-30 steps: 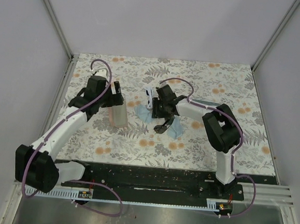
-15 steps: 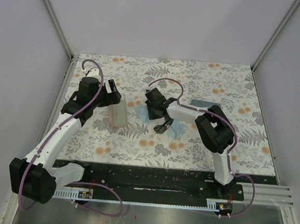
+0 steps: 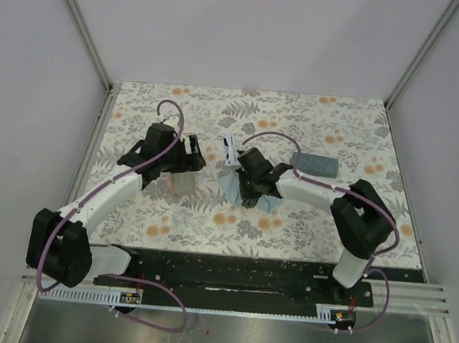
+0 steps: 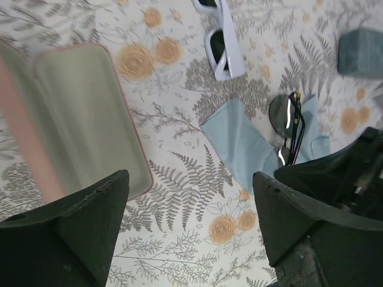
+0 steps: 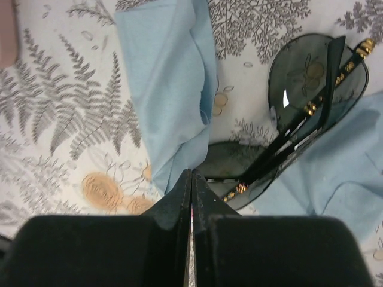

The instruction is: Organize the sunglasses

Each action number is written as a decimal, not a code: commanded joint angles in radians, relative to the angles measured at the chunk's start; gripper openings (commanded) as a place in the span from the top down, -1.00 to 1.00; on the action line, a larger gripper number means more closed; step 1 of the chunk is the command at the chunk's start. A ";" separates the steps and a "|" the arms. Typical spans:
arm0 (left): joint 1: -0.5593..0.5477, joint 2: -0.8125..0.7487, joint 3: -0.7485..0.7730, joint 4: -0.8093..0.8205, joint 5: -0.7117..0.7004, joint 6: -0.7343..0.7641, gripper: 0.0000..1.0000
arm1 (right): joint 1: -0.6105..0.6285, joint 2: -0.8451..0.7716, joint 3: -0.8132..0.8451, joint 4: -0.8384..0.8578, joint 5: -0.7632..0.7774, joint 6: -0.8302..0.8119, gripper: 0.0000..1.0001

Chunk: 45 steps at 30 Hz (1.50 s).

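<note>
**mika:** how far along is this one? Looks barely started to me

**jo:** pretty much. Neither pair is put away. The dark sunglasses are folded and lying on the floral table, partly on a light blue cloth, with a second cloth under their other side. The white sunglasses sit further back on the bare pattern, apart from both arms.

**mika:** and the cases?

**jo:** the pink case is lying open and empty, just beside the left gripper. The grey-blue case is off on the far side of the dark pair. It looks closed, but I can't be sure.

**mika:** either arm got anything?

**jo:** the left one has its fingers spread wide with nothing between them, hovering over the table between the pink case and the cloth. The right gripper has its jaws pressed flat together, tips down right at the rim of the near lens, where the cloth edge runs. Whether it nipped the frame, a bit of cloth or nothing at all, I can't tell.

**mika:** so everything's left

**jo:** I'd say so. Both pairs need a home, and my guess is the dark pair goes first.
</note>
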 commanded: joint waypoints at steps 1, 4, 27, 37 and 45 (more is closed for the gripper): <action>-0.058 0.092 0.066 0.050 0.046 0.032 -0.72 | 0.005 -0.135 -0.069 0.024 -0.060 0.054 1.00; -0.097 0.178 0.119 0.036 0.061 0.048 -0.56 | 0.004 -0.188 -0.127 0.021 -0.051 0.082 0.99; -0.293 0.518 0.260 0.045 0.141 0.052 -0.22 | 0.004 -0.422 -0.367 0.008 -0.070 0.198 0.13; -0.331 0.591 0.269 0.097 0.182 0.031 0.10 | 0.004 -0.477 -0.365 0.004 0.088 0.237 0.17; -0.330 0.602 0.257 0.117 0.198 0.032 0.99 | -0.004 -0.391 -0.304 0.007 0.147 0.263 0.20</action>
